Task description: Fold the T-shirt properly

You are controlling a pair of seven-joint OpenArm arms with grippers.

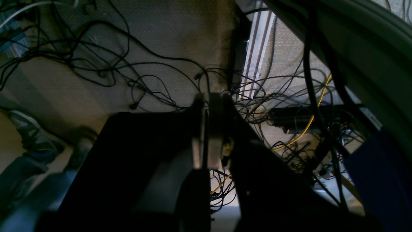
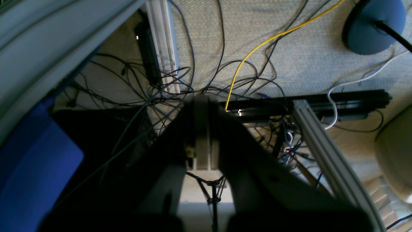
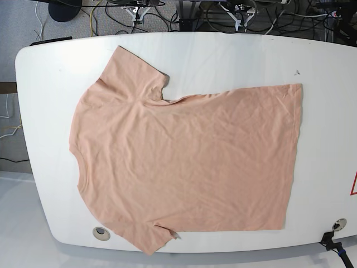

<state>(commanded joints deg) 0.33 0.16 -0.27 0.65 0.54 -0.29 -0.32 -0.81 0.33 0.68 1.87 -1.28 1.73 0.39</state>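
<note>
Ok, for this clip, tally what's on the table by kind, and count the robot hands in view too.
T-shirt, peach-pink, spread flat on the white table: 1
Round holes in the table: 2, left hole and right hole
Robot hands: 2, left hand and right hand, both shut and empty, off the table
Total: 5

T-shirt: one
Table: one
Left gripper: one
Right gripper: one
Yellow cable: one

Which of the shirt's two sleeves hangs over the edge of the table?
The lower sleeve, nearest the camera in the base view: its tip pokes past the white table's front edge. The upper sleeve lies wholly on the tabletop.
</note>
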